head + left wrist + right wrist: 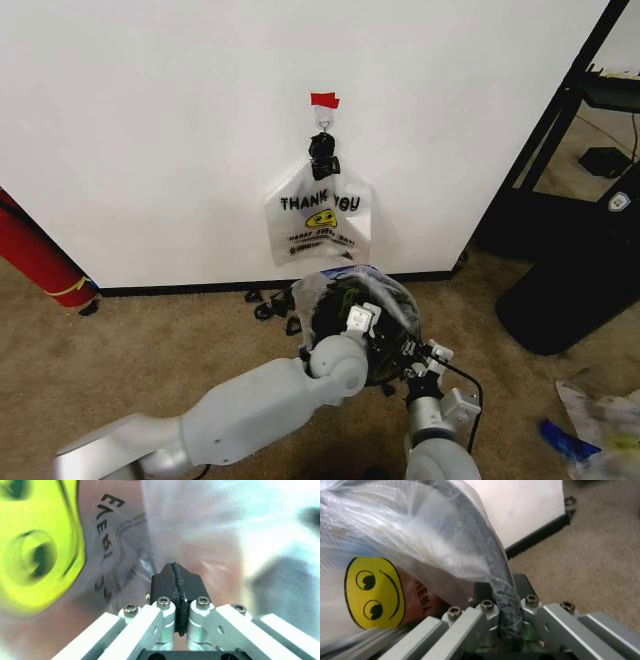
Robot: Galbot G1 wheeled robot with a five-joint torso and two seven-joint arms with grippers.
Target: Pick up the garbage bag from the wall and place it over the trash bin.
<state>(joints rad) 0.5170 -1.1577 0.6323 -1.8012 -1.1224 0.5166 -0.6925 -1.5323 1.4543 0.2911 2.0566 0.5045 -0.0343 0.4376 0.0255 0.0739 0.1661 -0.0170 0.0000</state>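
Note:
The trash bin (335,312) stands on the carpet just in front of the wall (150,130). The garbage bag (396,300), thin clear film with a yellow smiley (372,592), is draped over the bin's mouth. My left gripper (362,318) reaches over the near rim; its black pads (175,573) are pressed together against the bag film (115,547). My right gripper (422,360) is at the bin's right side. In the right wrist view it (504,596) is shut on the film-covered dark rim (492,558).
A whitish "THANK YOU" bag (318,215) hangs from a hook (324,122) under red tape (324,100). Black clips (270,305) lie by the baseboard. A red cylinder (40,260) leans at left, a black stand (570,290) is at right, litter (600,420) lies in front of it.

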